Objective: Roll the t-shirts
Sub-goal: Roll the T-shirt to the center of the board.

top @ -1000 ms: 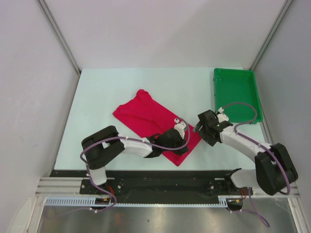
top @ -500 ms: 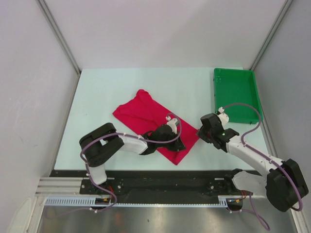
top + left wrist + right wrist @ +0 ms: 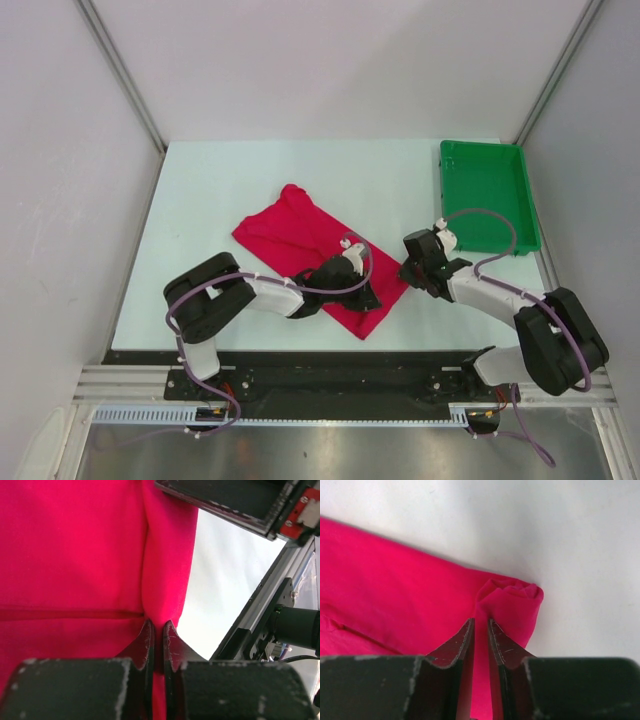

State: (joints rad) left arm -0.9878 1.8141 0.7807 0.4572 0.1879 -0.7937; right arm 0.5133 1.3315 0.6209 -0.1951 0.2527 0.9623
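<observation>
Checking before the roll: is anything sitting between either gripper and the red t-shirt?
Nothing visible. The left gripper and the right gripper both sit on the t-shirt itself, fingers pinched on its fabric. The green tray stands apart, far right.

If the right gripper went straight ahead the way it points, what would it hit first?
The red t-shirt: its rolled-up corner sits right at the right gripper tips, seemingly pinched between them. Beyond that is the table.

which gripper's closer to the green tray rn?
Right. The right gripper sits at the red t-shirt's right corner, just short of the green tray's near-left corner. The left gripper is farther left, on the shirt's near end.
</observation>
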